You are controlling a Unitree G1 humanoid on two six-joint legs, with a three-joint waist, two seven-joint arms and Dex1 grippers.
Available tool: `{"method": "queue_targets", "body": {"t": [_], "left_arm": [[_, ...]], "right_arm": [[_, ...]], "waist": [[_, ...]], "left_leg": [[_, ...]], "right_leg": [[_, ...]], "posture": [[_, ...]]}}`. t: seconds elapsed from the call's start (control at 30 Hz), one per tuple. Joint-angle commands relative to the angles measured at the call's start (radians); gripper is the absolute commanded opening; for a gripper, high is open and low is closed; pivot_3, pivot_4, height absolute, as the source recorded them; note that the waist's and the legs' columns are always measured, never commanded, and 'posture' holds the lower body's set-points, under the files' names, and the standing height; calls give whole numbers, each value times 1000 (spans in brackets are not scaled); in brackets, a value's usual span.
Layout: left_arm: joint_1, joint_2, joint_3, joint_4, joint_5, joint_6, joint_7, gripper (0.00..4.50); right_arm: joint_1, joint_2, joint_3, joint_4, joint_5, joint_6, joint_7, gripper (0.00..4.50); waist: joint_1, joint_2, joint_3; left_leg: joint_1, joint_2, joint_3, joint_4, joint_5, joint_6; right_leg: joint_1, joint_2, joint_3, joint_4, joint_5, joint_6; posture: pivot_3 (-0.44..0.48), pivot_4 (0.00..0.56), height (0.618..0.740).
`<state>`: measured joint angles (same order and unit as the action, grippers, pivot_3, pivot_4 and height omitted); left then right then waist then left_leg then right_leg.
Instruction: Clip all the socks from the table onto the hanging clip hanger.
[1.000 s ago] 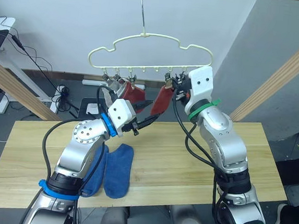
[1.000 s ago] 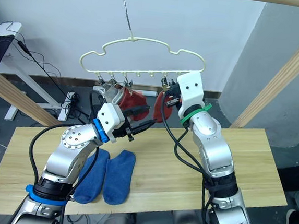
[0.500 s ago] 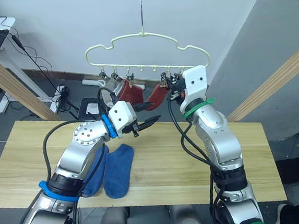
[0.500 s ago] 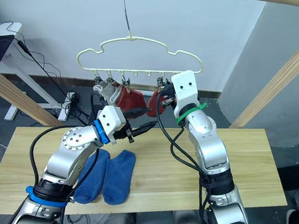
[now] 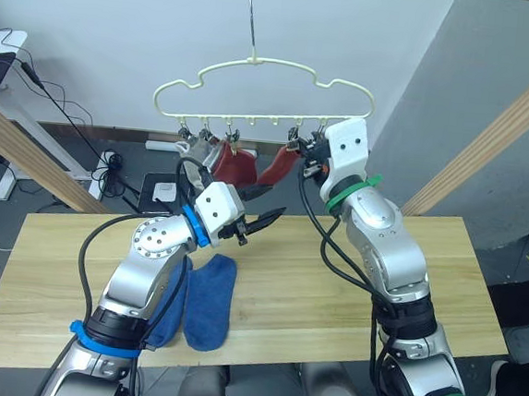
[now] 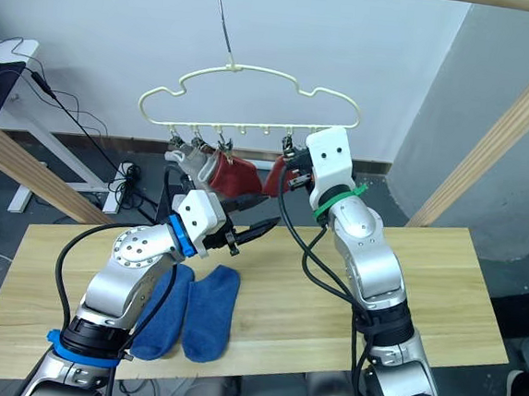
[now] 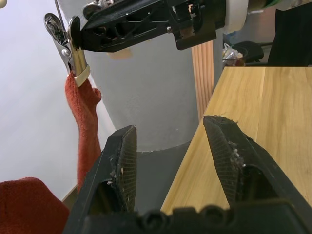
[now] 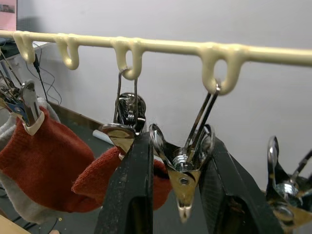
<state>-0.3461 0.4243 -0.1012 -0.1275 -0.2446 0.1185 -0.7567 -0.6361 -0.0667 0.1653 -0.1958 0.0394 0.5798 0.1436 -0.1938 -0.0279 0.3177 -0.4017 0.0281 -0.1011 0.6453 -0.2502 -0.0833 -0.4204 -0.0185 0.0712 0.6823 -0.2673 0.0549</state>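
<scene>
Your right end effector (image 8: 180,195) is up at the clip hanger (image 5: 258,63), and its two fingers sit on either side of one small metal clip (image 8: 185,180), touching it; you cannot tell if they squeeze it. Your left end effector (image 7: 170,156) is held in the air above the bench (image 5: 331,287), under the hanger, with its two fingers apart and nothing between them. The hanger hangs by its thin hook (image 5: 251,12) above the far edge of the bench. Two red socks are already clipped on: one red sock (image 5: 234,166) hangs near the middle of the row, and the other red sock (image 5: 276,167) hangs just beside your right end effector. A grey sock (image 5: 194,150) hangs on the clips at the left end of the row, next to the first red one. Two blue socks (image 5: 208,290) lie flat side by side on the bench, near its front edge, under your left arm.
</scene>
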Motion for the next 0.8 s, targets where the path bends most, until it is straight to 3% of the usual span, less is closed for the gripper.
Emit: {"method": "queue_targets", "body": {"t": [0.03,0.8], "left_arm": [[2,-4,-1,-31,1,-26,-5,2415],[8,-3,-7,-33,6,-30,-4,2415]], "right_arm": [[5,2,-19,-60,-7,2,-12,1253],[-41,22,-14,-25,-12,-30,5,1253]], "waist": [[0,0,0],[0,0,0]], "left_leg": [[0,0,0,0,0,0],[0,0,0,0,0,0]], "right_leg": [[0,0,0,0,0,0],[0,0,0,0,0,0]], "posture": [[-248,273,740],[-248,272,740]]}}
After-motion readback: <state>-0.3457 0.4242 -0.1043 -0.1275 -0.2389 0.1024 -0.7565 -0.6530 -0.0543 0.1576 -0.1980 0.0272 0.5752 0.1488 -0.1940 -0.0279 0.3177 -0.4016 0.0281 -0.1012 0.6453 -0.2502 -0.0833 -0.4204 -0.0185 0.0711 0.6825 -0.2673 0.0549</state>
